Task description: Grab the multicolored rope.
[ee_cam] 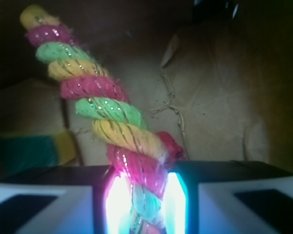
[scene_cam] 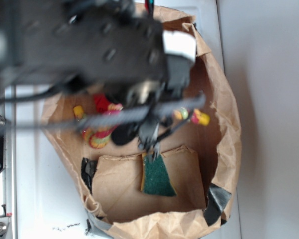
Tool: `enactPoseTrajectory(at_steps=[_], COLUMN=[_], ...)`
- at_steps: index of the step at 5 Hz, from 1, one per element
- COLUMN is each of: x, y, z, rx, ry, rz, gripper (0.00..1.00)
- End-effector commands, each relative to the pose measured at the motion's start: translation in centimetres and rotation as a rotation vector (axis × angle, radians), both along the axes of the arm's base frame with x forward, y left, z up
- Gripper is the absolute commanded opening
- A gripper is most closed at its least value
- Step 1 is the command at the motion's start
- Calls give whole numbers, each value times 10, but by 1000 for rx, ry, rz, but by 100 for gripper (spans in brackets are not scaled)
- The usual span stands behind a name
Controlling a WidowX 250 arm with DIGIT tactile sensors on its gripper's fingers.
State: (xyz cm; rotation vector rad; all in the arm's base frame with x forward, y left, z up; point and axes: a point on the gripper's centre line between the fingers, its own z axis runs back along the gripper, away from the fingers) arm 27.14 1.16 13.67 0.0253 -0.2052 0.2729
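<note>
Nearest the wrist cam, we saw the gripper clenched on the multicolored rope, strands pinched between both pads, free end running up and left. Beyond it sat the sponge at left on the brown paper bag. In the exterior view, rope ends stuck out either side of the blurred arm.

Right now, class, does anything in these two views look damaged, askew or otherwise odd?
The brown paper bag looks worn: its rim is crumpled and torn, patched with dark tape. The multicolored rope sits between the gripper fingers, leaning away at a slant. The sponge lies flat, nothing odd there.
</note>
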Motion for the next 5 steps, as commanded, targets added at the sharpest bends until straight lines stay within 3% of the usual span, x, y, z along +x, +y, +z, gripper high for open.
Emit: enactPoseTrajectory(at_steps=[1, 3, 5], x=[0, -3, -12], y=[0, 13, 8], z=[55, 70, 79], rx=[36, -11, 14], ry=[-55, -30, -41], rz=[-72, -101, -72], gripper=[0, 0, 0])
